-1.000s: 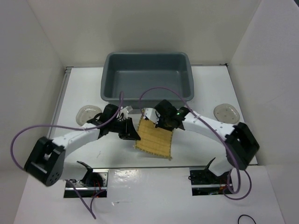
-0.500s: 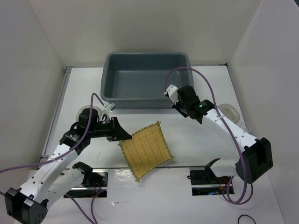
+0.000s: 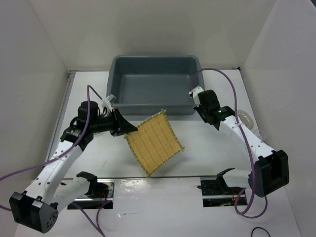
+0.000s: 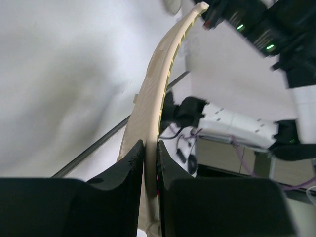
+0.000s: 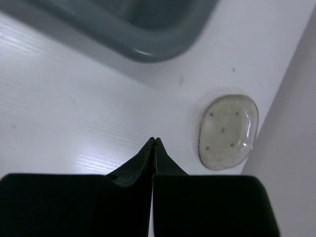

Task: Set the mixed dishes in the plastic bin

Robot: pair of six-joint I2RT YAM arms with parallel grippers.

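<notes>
White links (image 3: 53,169), black joints (image 3: 269,170), black fingers (image 4: 118,197) — purple cables (image 3: 216,70), green LEDs (image 4: 269,47).

Yellow mat (image 3: 154,143) tilted near grey bin (image 3: 148,105); clear dish (image 5: 228,131) beside.

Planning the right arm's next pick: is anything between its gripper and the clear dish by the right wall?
No. In the right wrist view, only bare white table lies between the shut right gripper and the clear dish.

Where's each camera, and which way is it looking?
Top external: above, behind, looking down at bin, mat, left arm, right arm.
Left wrist: by the left gripper, facing along its fingers pinching the mat edge-on.
Right wrist: by the right gripper, facing down at table, dish, bin corner.
Shared: top and left wrist show the mat.
</notes>
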